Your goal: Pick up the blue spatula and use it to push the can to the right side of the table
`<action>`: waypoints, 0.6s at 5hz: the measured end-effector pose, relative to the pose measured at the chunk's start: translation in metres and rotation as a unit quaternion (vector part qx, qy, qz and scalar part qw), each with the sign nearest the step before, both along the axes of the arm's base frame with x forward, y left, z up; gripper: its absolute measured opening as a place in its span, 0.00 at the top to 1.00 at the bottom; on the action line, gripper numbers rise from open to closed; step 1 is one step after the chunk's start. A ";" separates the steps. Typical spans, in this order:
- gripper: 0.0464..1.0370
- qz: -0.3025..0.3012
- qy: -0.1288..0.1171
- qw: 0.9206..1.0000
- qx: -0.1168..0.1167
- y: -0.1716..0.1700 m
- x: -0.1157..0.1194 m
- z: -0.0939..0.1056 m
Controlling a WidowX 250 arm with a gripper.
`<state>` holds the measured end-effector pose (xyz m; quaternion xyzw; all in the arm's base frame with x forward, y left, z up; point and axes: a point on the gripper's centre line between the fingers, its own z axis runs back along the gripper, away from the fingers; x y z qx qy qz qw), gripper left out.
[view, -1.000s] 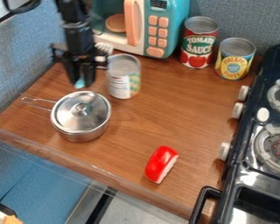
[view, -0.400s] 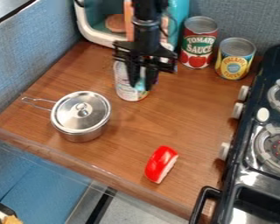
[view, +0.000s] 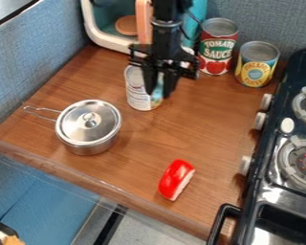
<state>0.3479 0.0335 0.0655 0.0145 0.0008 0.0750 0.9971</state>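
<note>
"What's changed?"

"The gripper has swung towards three o'clock from the pot's side, and is now up near twelve o'clock on the counter, in front of the pale can. That can stands upright, a little towards four o'clock from its earlier spot."

"So what does that mean for the work?"

"I'd judge the blue spatula is the thing in hand now. The pot, over at nine, and the red-and-white piece, at five, haven't moved."

"Are the jaws closed on it?"

"Can't tell. They overlap the can's three-o'clock side, so contact with the can is unclear too. There's a pale blue patch there; it might be the spatula or part of the gripper."

"Anything else hard to make out?"

"The arm covers part of the toy microwave at twelve, which the top edge also cuts off. The stove runs out of view at three."
</note>
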 end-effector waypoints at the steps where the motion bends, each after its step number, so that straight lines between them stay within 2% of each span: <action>1: 0.72 0.043 -0.015 0.999 0.007 0.048 -0.007 0.010; 2: 0.72 0.042 -0.014 0.999 0.017 0.068 -0.011 0.009; 3: 0.72 0.048 0.005 0.998 0.025 0.084 -0.018 -0.005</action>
